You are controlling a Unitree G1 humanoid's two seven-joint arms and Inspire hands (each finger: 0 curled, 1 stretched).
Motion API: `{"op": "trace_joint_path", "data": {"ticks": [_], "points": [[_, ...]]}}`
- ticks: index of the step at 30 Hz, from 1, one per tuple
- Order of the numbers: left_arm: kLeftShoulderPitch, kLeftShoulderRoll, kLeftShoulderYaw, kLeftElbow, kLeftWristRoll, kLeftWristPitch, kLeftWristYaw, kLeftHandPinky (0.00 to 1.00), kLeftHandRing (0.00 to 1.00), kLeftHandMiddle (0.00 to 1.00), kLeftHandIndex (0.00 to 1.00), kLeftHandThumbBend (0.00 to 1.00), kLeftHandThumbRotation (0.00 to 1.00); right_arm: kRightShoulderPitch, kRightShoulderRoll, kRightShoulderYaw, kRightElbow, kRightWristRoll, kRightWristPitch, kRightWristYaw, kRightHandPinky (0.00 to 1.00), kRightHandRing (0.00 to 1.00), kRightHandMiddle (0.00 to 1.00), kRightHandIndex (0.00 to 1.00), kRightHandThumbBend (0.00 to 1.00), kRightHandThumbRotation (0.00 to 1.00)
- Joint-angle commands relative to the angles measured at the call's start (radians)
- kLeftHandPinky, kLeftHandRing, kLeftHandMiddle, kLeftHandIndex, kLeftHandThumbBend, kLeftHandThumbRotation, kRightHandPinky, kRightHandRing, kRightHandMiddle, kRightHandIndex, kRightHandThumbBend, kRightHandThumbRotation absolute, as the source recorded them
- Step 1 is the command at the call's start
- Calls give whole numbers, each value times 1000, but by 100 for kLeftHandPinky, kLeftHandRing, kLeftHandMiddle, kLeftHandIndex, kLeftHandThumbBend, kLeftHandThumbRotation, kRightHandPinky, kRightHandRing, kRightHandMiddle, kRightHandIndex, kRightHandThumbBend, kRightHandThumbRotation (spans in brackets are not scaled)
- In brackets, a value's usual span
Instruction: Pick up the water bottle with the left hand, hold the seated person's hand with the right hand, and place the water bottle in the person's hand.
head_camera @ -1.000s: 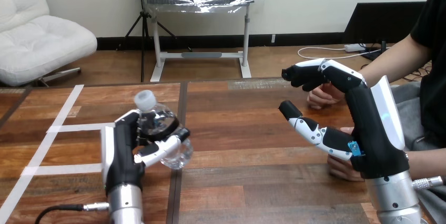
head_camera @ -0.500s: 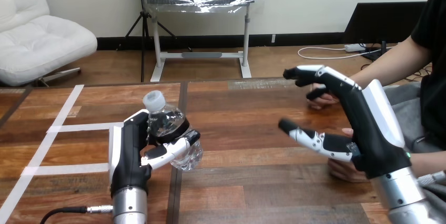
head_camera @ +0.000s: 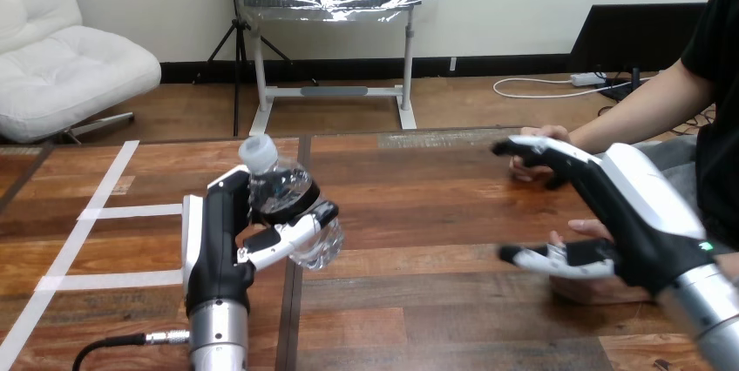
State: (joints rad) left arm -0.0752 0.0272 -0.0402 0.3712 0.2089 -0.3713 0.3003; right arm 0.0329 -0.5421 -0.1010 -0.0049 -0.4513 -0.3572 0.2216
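Note:
My left hand (head_camera: 220,240) is shut on a clear water bottle (head_camera: 290,206) with a white cap, held upright above the table left of centre. At the right my right hand (head_camera: 629,214) is open, its fingers stretched to the left and its thumb low. The person's hand (head_camera: 533,162) at the far right rests on the table just behind those fingers; whether they touch I cannot tell. The person's nearer hand (head_camera: 594,286) lies on the table under my right palm, mostly hidden.
White tape lines (head_camera: 103,211) mark the wooden table (head_camera: 418,205) at the left. A dark seam (head_camera: 293,319) runs down the table beneath the bottle. The person's forearm (head_camera: 632,114) comes in from the upper right.
My left hand has carried the bottle a little to the right. My right hand has dropped lower and moved right, over the person's nearer hand.

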Motion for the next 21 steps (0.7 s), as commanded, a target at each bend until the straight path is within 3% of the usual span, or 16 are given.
{"op": "trace_joint_path", "data": {"ticks": [1,6,9,16,21], "points": [[-60,-9,-25,-187,30,-22,-14,43,43,43,50,61,0,-78,-140,-61,-86,-23,91,84,76,85,87,84,80,5],[-51,-18,-21,-206,31,3,-18,44,43,43,50,62,0,-90,-187,-54,-68,-37,126,117,78,86,87,85,84,4],[-50,-14,-22,-202,34,-13,-22,43,43,43,50,61,0,-95,-212,-51,-57,-46,134,124,78,86,87,84,85,4],[-44,-18,-23,-210,28,-9,-29,43,43,43,50,61,0,-104,-260,-30,-75,-92,237,184,78,87,88,85,85,5],[-41,-19,-23,-213,30,-9,-30,42,42,43,50,61,0,-111,-288,-13,-75,-104,280,223,79,90,89,86,83,4]]}}
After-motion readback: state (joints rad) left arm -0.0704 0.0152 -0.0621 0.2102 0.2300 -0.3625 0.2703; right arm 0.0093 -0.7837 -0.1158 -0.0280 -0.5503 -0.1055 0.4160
